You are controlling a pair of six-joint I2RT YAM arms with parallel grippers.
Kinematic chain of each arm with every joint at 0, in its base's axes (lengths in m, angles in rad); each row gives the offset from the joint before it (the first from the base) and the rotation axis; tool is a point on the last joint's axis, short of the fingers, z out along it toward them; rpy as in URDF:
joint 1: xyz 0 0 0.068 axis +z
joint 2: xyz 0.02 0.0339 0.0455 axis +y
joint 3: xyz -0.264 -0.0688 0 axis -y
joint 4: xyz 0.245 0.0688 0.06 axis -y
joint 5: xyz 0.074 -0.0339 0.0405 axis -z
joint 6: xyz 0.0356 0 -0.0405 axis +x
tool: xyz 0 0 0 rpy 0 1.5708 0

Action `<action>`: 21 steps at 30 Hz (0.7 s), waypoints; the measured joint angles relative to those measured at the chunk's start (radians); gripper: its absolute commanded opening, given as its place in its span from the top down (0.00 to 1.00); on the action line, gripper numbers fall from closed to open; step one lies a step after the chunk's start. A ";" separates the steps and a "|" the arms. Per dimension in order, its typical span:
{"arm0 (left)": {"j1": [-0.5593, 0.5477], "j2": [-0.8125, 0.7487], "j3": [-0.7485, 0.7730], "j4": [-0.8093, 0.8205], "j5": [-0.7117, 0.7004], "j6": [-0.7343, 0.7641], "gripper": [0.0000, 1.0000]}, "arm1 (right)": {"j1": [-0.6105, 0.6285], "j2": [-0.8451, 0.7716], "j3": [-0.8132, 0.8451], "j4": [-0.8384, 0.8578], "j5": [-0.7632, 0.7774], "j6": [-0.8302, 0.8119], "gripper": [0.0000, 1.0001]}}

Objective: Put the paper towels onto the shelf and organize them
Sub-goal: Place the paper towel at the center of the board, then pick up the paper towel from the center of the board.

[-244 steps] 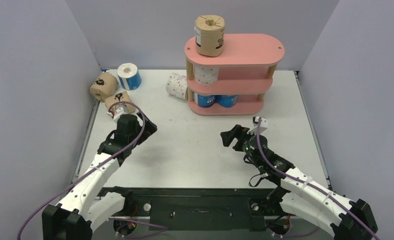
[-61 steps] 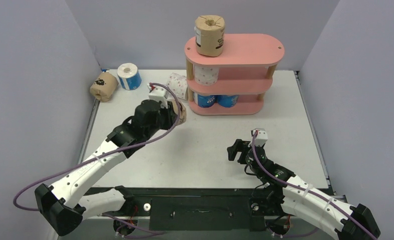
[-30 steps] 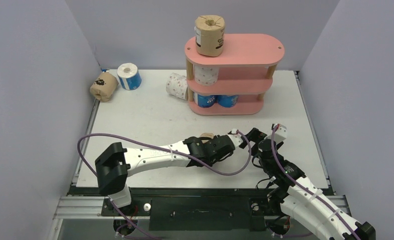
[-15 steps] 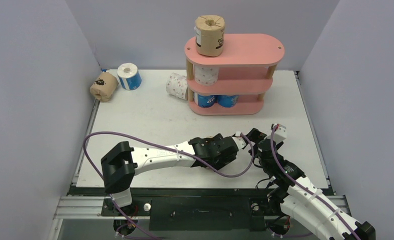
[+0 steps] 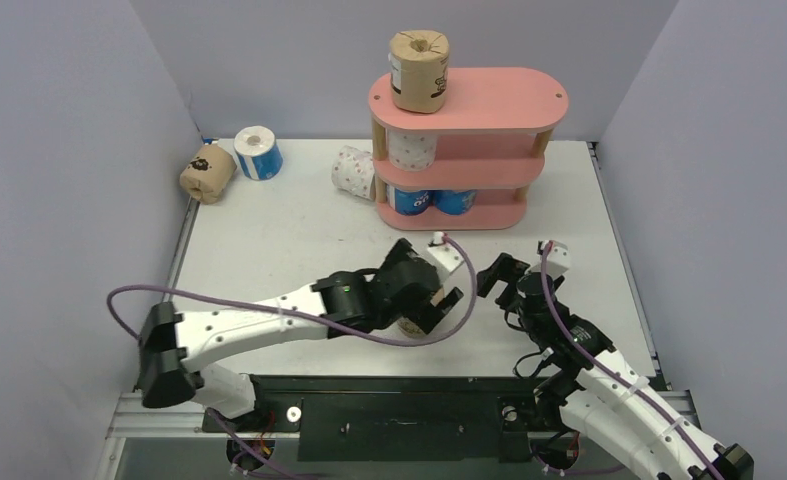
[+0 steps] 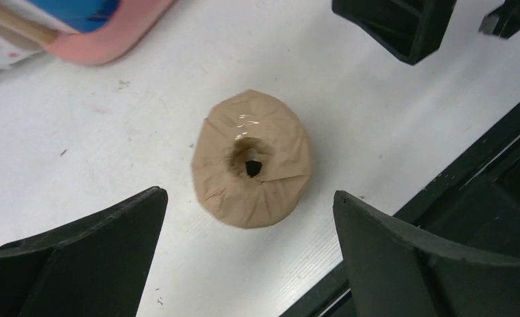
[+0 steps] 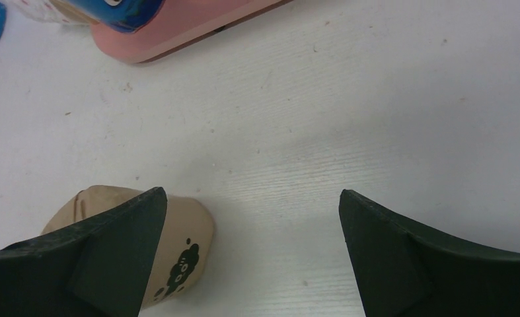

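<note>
A brown paper towel roll [image 6: 252,158] stands on end on the table near the front edge, free of any grip. My left gripper [image 6: 249,193] hovers over it, open, a finger on each side and not touching. In the top view only a sliver of that roll [image 5: 410,326] shows under the left gripper [image 5: 431,305]. Just right of it, my right gripper [image 5: 497,278] is open and empty; its wrist view shows the roll [image 7: 184,251] behind its left finger. The pink shelf [image 5: 489,100] holds a brown roll [image 5: 418,70] on top, a dotted white roll [image 5: 412,150] in the middle and blue rolls [image 5: 431,201] at the bottom.
A dotted white roll [image 5: 352,170] lies against the shelf's left side. A brown roll [image 5: 207,172] and a blue roll [image 5: 258,152] lie at the far left corner by the wall. The table's dark front rail [image 6: 442,191] runs right next to the standing roll.
My left gripper has opened and let go of the brown roll, which now stands on the table. The left hand has drawn back a little to the left; the right arm has hardly moved.
</note>
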 measured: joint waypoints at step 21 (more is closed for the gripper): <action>0.397 -0.961 -0.825 0.316 -0.213 -0.599 0.04 | 0.151 0.463 0.242 0.089 -0.322 -0.074 0.14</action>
